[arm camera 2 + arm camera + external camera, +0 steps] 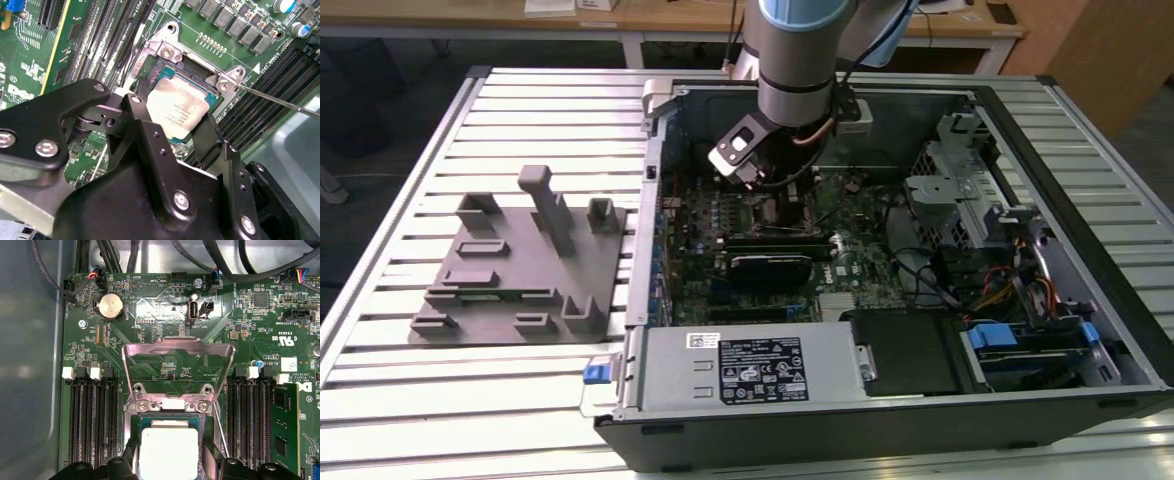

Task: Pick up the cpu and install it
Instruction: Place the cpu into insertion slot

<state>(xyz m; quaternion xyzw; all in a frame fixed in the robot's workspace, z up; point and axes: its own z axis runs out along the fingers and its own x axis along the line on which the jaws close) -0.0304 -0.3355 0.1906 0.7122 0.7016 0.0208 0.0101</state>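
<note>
Arm reaches down into the open PC case [1067, 130] on the slatted table [520, 110]. The gripper [774, 190] hangs over the motherboard's CPU socket [167, 50].

- The cpu [182, 107] sits between the two black fingers [142, 125], silver top up, within the socket frame's outline. The fingers look pressed against two opposite edges, so I judge it pinched rather than released.
- In the first wrist view the load plate [177, 347] stands flipped open, beyond the chip. The thin lever rod [280, 102] is swung out to one side.

Risks, as judged:
- A small tilt or rotation of the chip against the socket could bend contacts. The cpu's outline looks slightly skewed to the frame in the second wrist view, though camera angle may cause that.
- Finger tips run close to the frame and the memory slots [92, 425], so a sideways slip could scrape them.
- Pressing down on an unseated chip would load one corner.

Hard to tell:
- Whether the chip rests in the socket or hovers just above it.
- The socket contacts and the alignment notches, covered by chip and fingers.
- The chip's near edge, cut off in the first wrist view.
- In the exterior view the wrist blocks the socket.
</note>
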